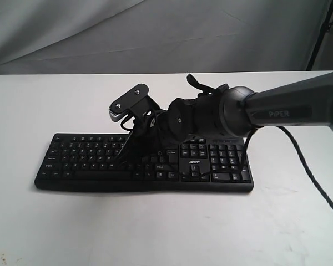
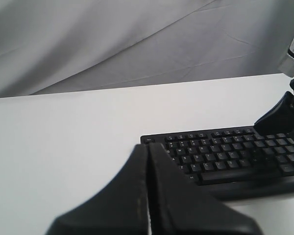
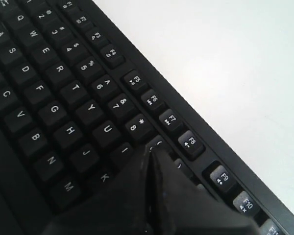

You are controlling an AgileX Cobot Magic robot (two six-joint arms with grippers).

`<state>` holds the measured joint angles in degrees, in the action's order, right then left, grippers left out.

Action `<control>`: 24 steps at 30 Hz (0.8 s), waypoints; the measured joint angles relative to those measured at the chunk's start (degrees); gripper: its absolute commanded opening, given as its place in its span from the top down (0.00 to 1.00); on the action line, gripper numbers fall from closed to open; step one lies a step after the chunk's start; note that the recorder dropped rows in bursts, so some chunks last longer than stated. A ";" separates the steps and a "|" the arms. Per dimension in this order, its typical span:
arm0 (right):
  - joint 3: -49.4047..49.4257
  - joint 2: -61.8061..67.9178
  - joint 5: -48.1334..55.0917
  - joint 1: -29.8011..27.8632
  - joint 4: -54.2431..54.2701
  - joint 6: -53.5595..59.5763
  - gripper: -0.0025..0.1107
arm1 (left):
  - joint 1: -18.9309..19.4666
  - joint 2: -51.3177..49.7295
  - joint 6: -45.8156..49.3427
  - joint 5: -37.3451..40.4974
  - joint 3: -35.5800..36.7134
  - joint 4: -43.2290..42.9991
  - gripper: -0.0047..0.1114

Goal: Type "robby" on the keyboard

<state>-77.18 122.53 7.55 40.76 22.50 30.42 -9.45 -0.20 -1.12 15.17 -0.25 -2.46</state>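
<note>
The black keyboard (image 1: 89,160) with its white acer logo lies flat on the white table (image 1: 155,227). My right gripper (image 1: 122,154) reaches across from the right and points down at the letter keys, jaws shut with nothing between them. In the right wrist view its tip (image 3: 149,149) sits just past the I key (image 3: 122,150), beside the 9 key, and hides the key beneath. Whether it touches the keys I cannot tell. My left gripper (image 2: 148,147) is shut and empty, well above bare table off the keyboard's (image 2: 220,154) Esc corner. It is out of the exterior view.
A grey cloth backdrop (image 1: 155,33) hangs behind the table. A black cable (image 1: 313,177) trails from the right arm (image 1: 288,111) over the table's right side. A thin cable loops over the keys near the number pad (image 1: 227,160). The right fingers (image 2: 279,117) show in the left wrist view.
</note>
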 measured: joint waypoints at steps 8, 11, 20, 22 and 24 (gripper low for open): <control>0.00 1.49 -0.47 0.00 0.11 0.00 0.98 | 0.00 0.00 0.00 0.00 0.00 0.00 0.96; 0.00 1.86 -1.09 0.00 0.11 0.00 0.98 | 0.00 0.00 0.00 0.00 0.00 0.00 0.96; 0.00 2.71 -2.17 -0.09 0.11 0.25 0.98 | 0.00 0.00 0.00 0.00 0.00 0.00 0.96; 0.00 2.86 -2.17 -0.09 0.11 0.25 0.98 | 0.00 0.00 0.00 0.00 0.00 0.00 0.96; 0.00 2.86 -2.59 -0.09 0.11 0.25 0.98 | 0.00 0.00 0.00 0.00 0.00 0.00 0.96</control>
<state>-77.18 125.39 4.97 40.67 22.61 30.68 -9.45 -0.20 -1.12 15.17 -0.25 -2.46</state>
